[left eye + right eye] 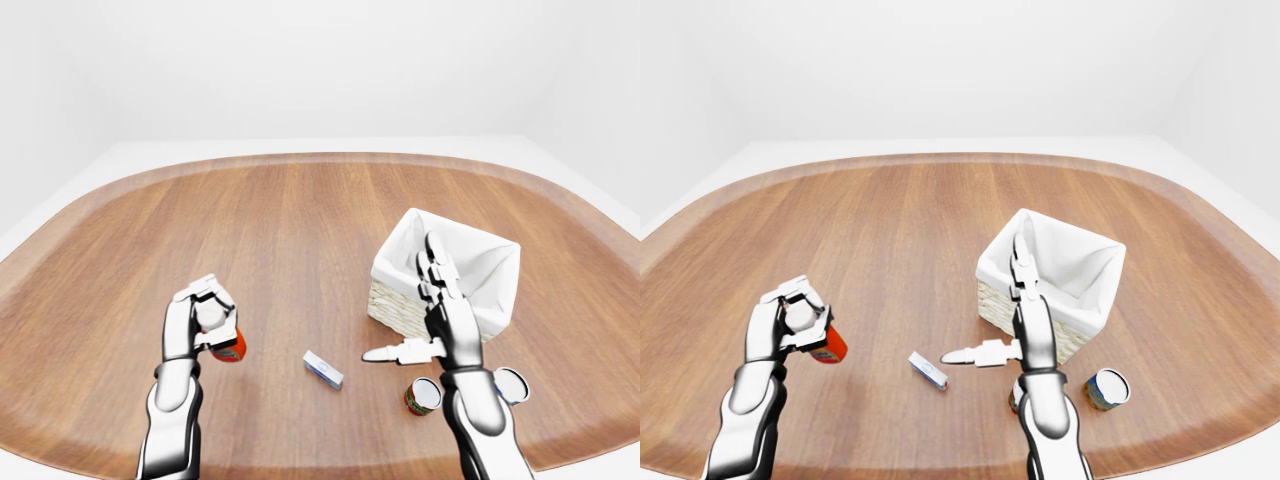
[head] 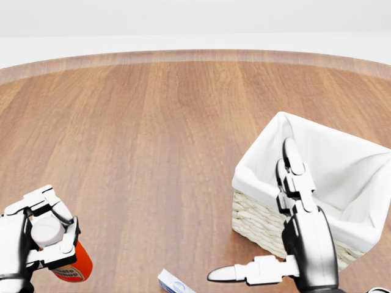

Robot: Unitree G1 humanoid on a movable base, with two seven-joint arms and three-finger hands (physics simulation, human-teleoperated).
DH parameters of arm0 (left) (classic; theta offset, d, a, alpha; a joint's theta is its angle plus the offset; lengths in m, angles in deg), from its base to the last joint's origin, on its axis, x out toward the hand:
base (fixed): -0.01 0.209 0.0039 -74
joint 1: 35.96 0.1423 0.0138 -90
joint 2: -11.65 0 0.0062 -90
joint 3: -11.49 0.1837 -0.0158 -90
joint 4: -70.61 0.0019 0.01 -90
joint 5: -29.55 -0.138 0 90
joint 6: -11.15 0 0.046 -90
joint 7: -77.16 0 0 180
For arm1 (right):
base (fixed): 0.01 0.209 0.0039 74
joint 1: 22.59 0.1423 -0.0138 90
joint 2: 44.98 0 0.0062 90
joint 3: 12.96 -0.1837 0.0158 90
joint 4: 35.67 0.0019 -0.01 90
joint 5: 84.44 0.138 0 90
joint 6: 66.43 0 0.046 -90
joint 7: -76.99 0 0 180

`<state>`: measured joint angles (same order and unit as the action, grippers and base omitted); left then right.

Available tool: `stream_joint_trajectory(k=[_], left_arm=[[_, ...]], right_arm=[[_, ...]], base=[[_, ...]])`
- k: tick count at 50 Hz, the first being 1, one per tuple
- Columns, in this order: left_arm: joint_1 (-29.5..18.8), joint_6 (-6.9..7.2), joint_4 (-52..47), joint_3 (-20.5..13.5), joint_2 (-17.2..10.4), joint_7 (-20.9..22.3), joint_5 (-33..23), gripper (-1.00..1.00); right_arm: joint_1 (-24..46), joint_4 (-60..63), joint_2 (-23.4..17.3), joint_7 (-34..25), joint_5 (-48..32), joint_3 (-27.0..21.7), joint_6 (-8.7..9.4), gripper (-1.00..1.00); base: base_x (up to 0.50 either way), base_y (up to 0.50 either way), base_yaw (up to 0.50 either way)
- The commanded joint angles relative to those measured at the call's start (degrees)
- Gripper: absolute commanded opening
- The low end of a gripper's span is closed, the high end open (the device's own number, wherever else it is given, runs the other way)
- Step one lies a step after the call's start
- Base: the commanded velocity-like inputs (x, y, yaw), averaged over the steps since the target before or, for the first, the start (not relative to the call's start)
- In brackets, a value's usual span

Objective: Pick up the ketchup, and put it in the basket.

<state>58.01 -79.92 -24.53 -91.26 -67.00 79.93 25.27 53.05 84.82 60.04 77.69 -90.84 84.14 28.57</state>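
Note:
My left hand is shut on the ketchup bottle, red with a white cap, at the lower left of the left-eye view; it also shows in the head view. The wicker basket with a white cloth liner stands at the right of the wooden table. My right hand is open and empty, fingers spread, held just before the basket's near wall in the head view.
A small white and blue box lies on the table between my hands. Two cans stand by my right forearm near the table's lower edge. The rectangular wooden table stretches away toward the top.

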Motion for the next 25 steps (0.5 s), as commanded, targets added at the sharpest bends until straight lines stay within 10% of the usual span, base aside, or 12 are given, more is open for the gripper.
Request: stream_joint_trajectory(k=[1,25], left_arm=[[0.06,6.07,-12.96,4.32,2.83,-1.52,1.73,-1.0],[-8.64,6.07,-22.38,15.38,5.4,-5.22,0.24,-1.0]], right_arm=[[0.31,-0.84,0.06,-0.07,0.14,-0.1,0.0,1.0],[1.1,-2.25,0.27,-0.66,0.59,-1.0,0.0,1.0]], base=[[0.0,0.0,0.0],[0.0,0.0,0.0]])
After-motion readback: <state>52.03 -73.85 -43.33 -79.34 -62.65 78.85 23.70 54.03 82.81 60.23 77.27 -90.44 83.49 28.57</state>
